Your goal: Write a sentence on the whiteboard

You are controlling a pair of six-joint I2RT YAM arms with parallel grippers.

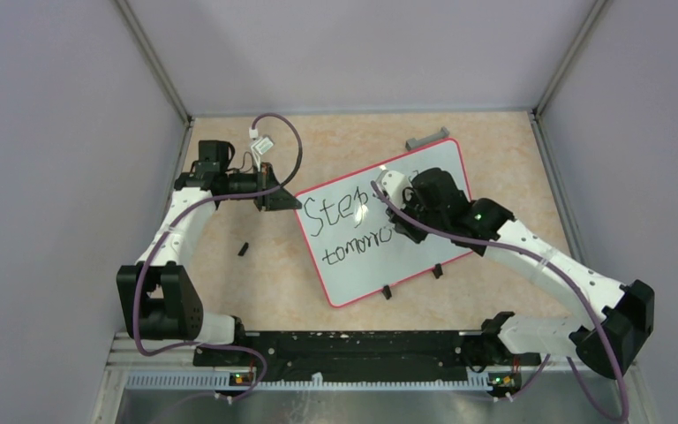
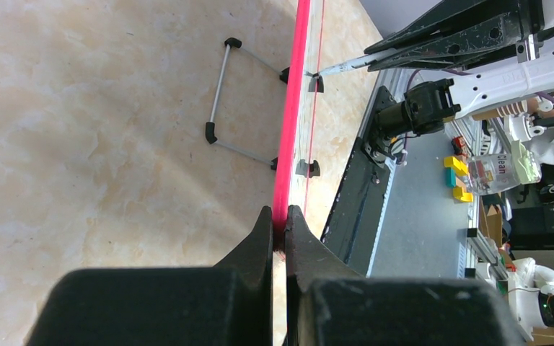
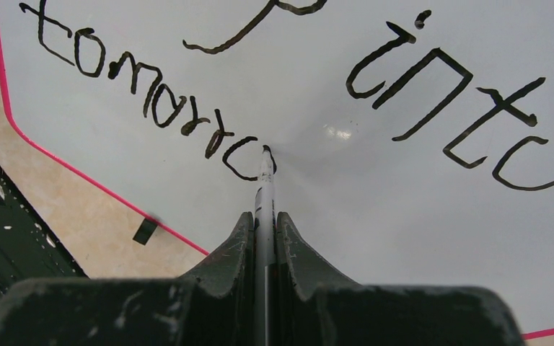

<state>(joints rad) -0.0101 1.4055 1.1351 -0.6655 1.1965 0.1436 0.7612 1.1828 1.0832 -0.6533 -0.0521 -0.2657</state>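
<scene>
The whiteboard [image 1: 362, 269] lies tilted on the table, its pink rim [image 2: 292, 108] seen edge-on in the left wrist view. My left gripper [image 1: 284, 199] [image 2: 279, 210] is shut on the rim at the board's left corner. The sentence [image 1: 340, 216] in black reads "Step" above "tomorro". In the right wrist view the lettering [image 3: 151, 101] runs across the white surface [image 3: 375, 238], with "into" at the right. My right gripper [image 1: 395, 216] [image 3: 264, 216] is shut on a thin marker [image 3: 265, 191]. The marker's tip touches the board at the last "o" of the lower line.
A small black cap [image 1: 244, 249] lies on the table left of the board. A grey bar [image 1: 428, 139] sits behind the board's far corner. Two black clips [image 1: 387, 291] [image 1: 438, 270] sit on the near long edge. A wire stand [image 2: 220, 94] lies beside the board's edge.
</scene>
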